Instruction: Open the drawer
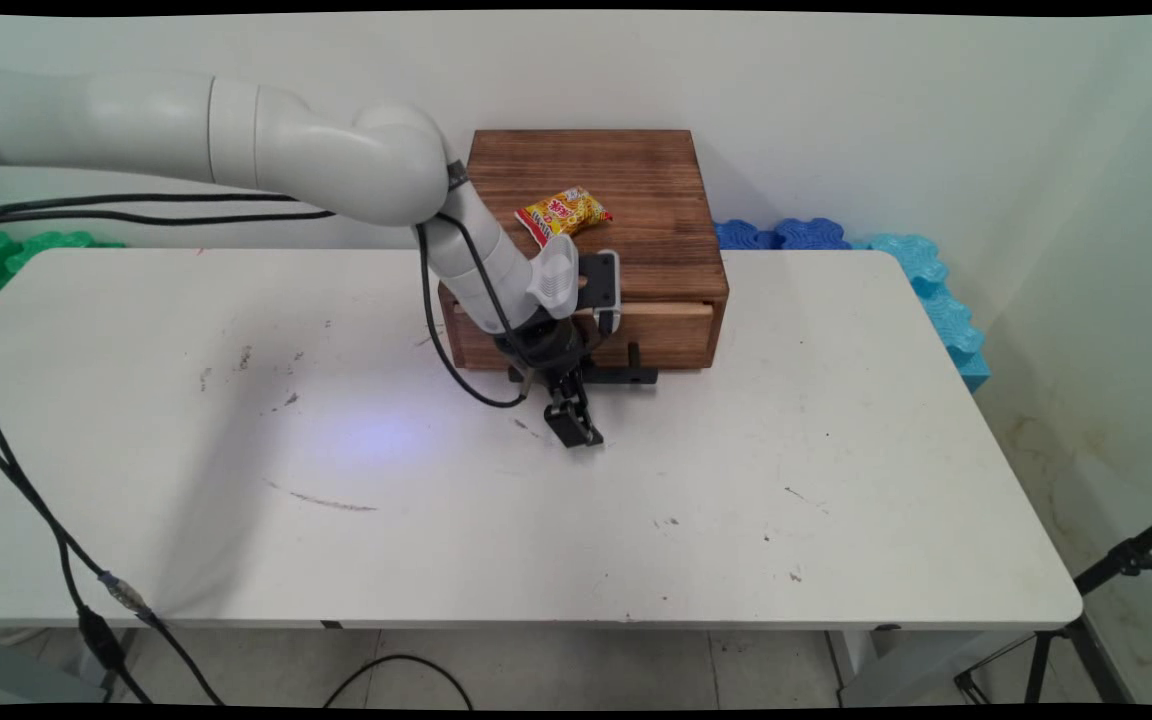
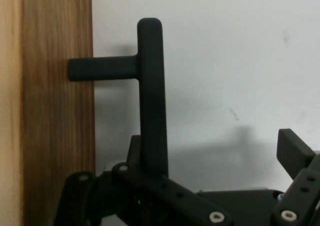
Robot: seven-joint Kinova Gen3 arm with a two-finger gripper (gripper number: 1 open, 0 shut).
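Because the gripper (image 1: 576,425) hangs low over the white table (image 1: 736,480) with its two fingers spread wide, it holds nothing right now. Closest to it is the black drawer handle (image 2: 151,95), a bar that sits hard up by the finger on the drawer's side, not in the middle of the gap, while the other finger (image 2: 295,148) is well apart from it. I think that is the risk: being so off-middle, the near finger could knock the bar or scrape the wood instead of going cleanly round it. The fingertips are also near the table and could rub it. The bar's long side runs across the line on which the fingers close, flat along the drawer front (image 2: 55,136), and its short stem points straight out from the wood. Beyond the gripper the drawer looks shut or nearly so in its brown wooden box (image 1: 636,180). Farthest off, a yellow and red snack packet (image 1: 563,213) lies on the box's top.
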